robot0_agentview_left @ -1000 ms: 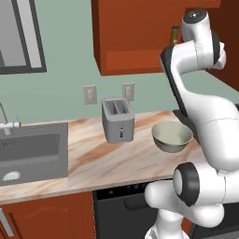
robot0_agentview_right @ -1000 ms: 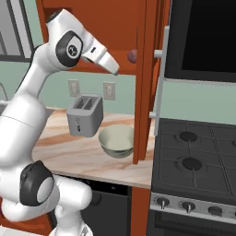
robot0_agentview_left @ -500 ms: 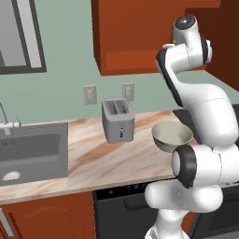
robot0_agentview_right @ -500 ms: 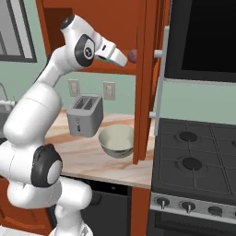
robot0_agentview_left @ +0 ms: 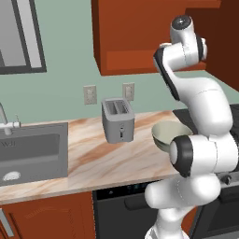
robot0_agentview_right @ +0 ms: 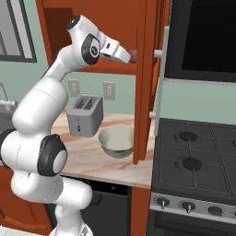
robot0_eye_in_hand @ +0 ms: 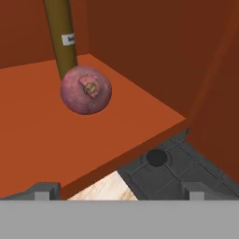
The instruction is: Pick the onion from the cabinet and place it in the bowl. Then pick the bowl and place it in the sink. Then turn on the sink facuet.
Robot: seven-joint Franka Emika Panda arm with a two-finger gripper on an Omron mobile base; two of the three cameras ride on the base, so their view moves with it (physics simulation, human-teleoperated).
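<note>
First step: reaching into the cabinet (robot0_agentview_right: 143, 69) for the onion (robot0_eye_in_hand: 86, 89), just in front of the bottle (robot0_eye_in_hand: 60, 37). Gripper (robot0_eye_in_hand: 119, 189) wide open, holding nothing. Next, move forward around the onion, then squeeze

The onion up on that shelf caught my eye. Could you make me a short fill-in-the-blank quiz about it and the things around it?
1. The onion sits on the cabinet shelf in front of an olive-brown ____.
2. The tool has its fingers ____, holding nothing.
3. On the counter, the bowl stands beside a grey ____.
4. The sink is at the counter's ____ end in the left base view.

Missing words: bottle; open; toaster; left
</note>
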